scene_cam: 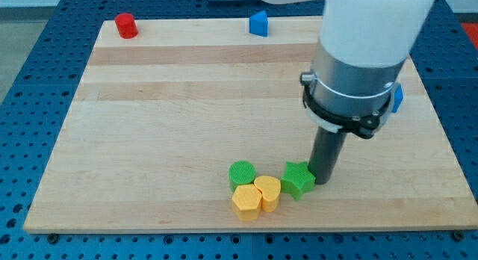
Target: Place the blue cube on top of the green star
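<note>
The blue cube [398, 98] sits at the board's [149, 140] right edge, mostly hidden behind the arm, so I cannot tell its facing or any long axis. My tip [322, 179], a bare rod grasping nothing, touches the green star [297, 179] at its 3 o'clock. Any push toward 9 o'clock would, I judge, shove the star into the yellow blocks [257, 195] and the green cylinder [241, 173], moving the target further from the cube.
</note>
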Motion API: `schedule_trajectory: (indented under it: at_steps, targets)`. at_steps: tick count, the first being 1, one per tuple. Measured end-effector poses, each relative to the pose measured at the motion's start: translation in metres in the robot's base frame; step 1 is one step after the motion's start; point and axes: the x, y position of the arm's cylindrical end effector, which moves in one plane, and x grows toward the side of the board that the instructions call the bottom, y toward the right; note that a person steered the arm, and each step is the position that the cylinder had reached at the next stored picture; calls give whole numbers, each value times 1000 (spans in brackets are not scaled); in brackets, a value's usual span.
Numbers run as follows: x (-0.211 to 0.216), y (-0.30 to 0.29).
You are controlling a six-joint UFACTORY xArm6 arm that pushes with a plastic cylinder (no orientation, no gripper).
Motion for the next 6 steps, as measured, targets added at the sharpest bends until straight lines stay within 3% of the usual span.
schedule_trajectory:
  at_steps: [6]
  targets:
    - [-7,-31]
